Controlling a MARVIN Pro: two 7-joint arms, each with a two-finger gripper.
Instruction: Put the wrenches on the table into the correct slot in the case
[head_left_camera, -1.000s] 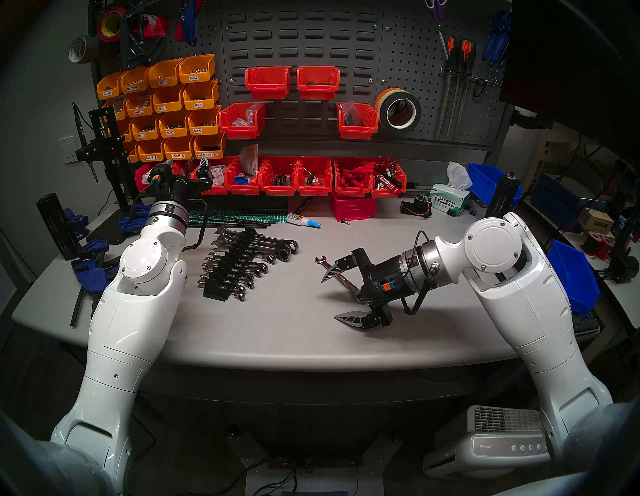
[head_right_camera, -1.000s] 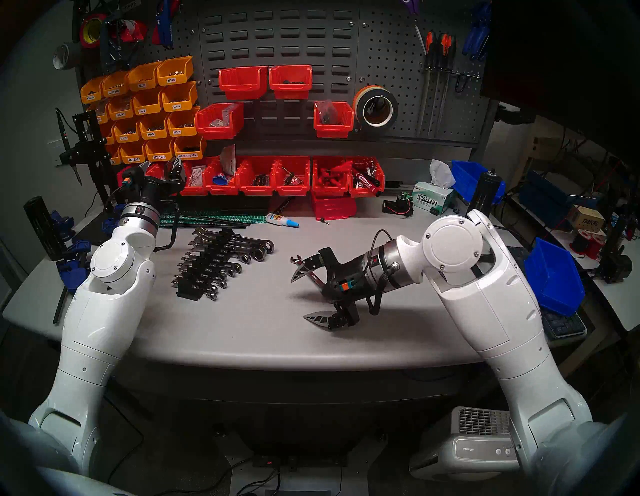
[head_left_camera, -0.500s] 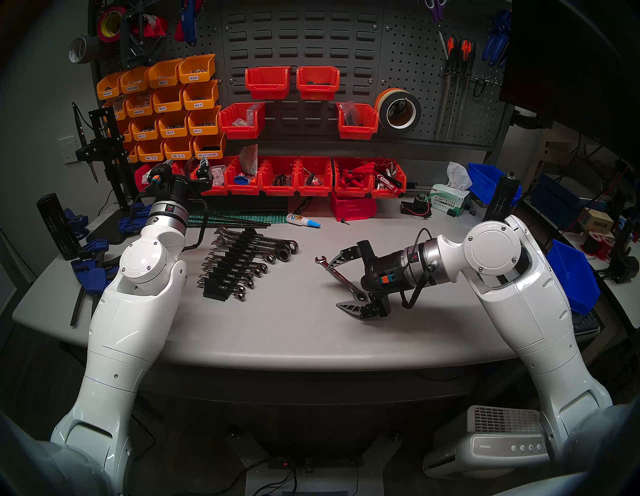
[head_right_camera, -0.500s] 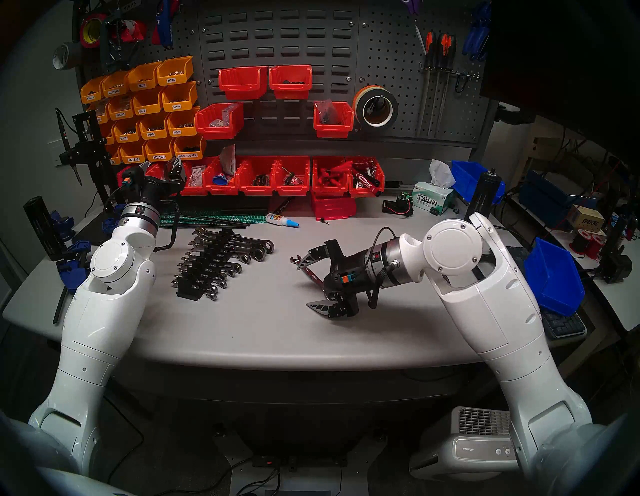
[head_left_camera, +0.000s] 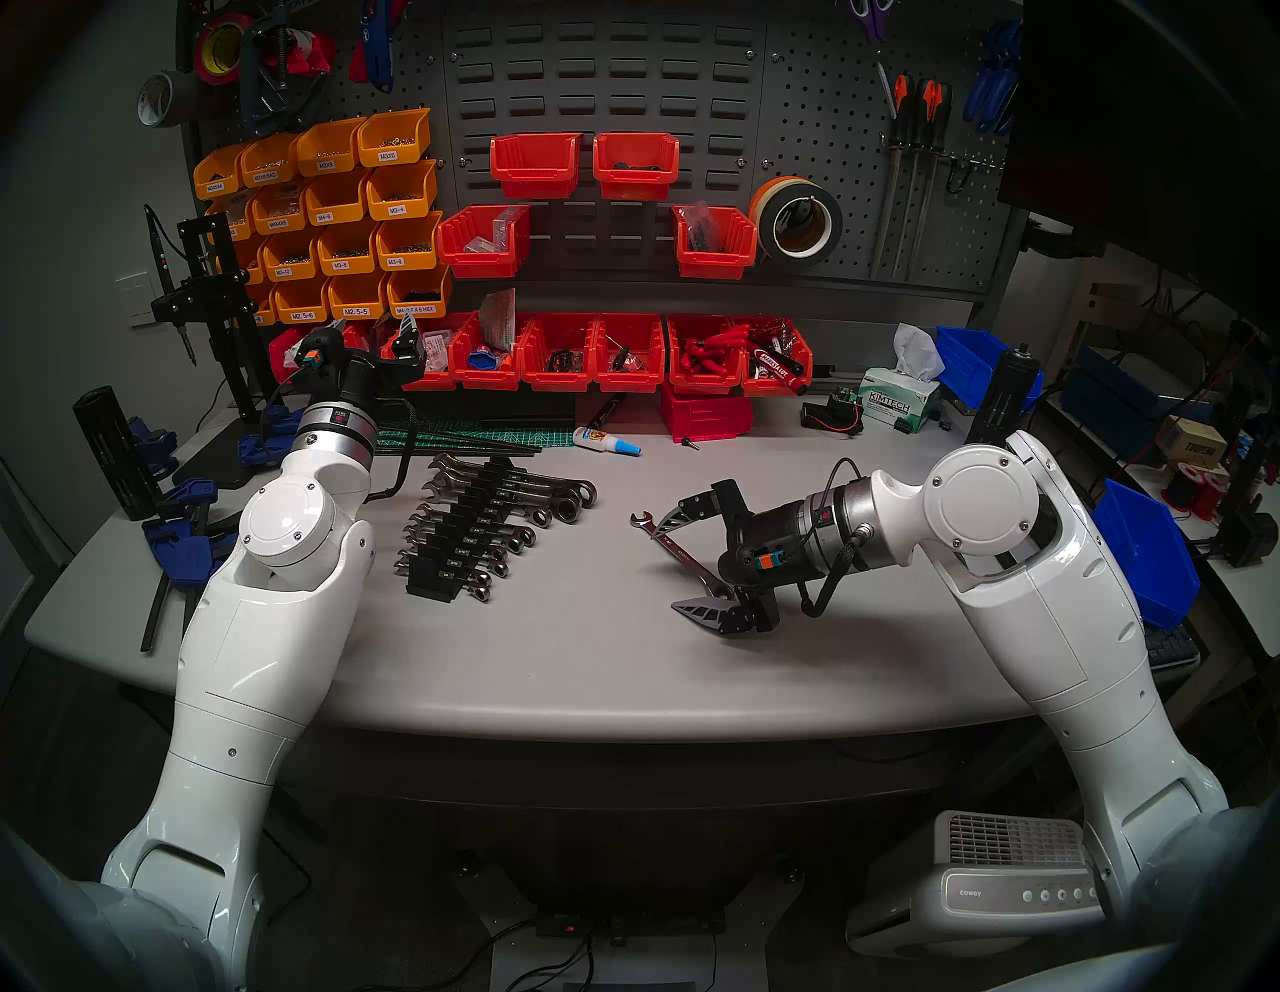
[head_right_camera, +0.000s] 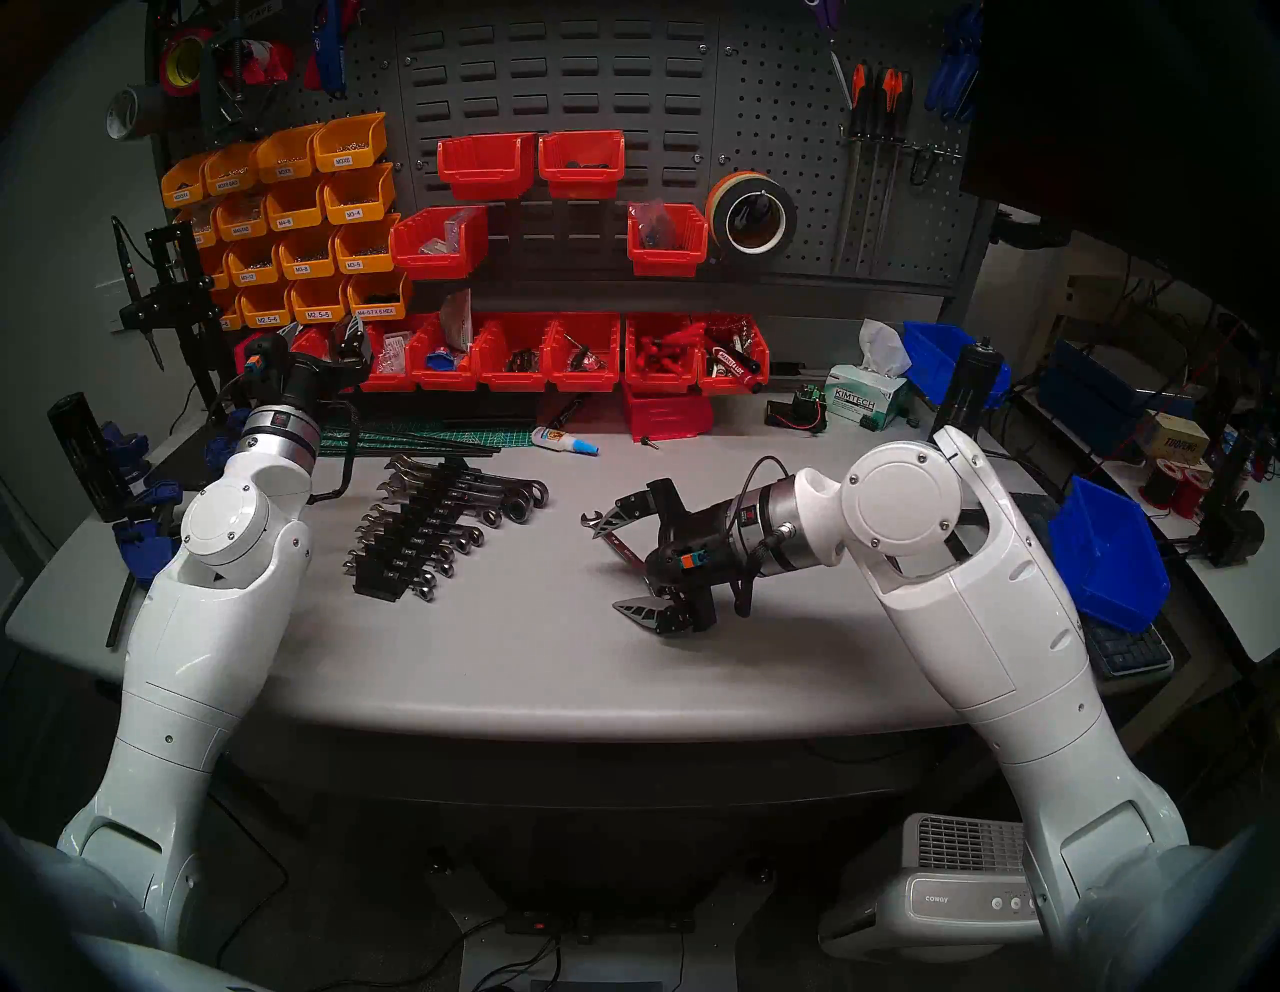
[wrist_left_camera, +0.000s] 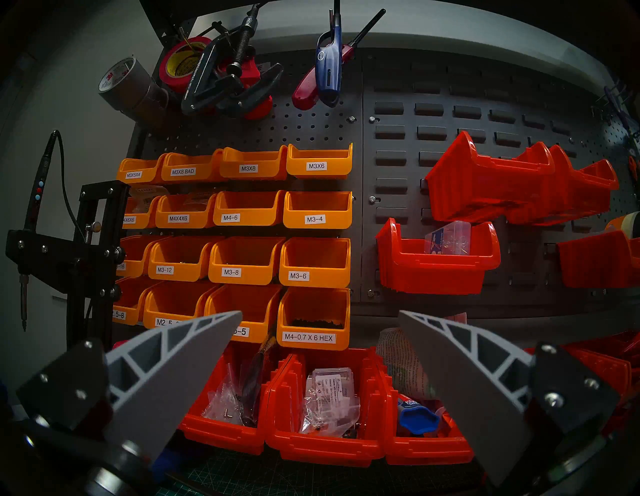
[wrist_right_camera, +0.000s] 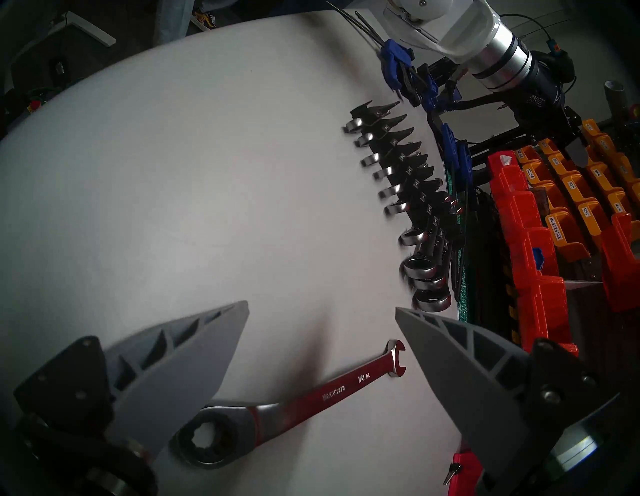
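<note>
A slim polished-chrome combination wrench (head_left_camera: 682, 558) marked 1/2 lies flat on the grey tabletop (head_left_camera: 568, 644), well to the right of the long black plastic wrench rack (head_left_camera: 463, 530) that holds a stepped row of other chrome wrenches. The right gripper (head_left_camera: 665, 571) hangs low over it with its jaws spread wide and empty, one grey finger near the open end and the other beside the ring end, neither visibly pressing it. The left gripper (wrist_left_camera: 320, 317), jaws also released and empty, is raised toward the red and orange bins (wrist_left_camera: 313, 209) on the pegboard.
</note>
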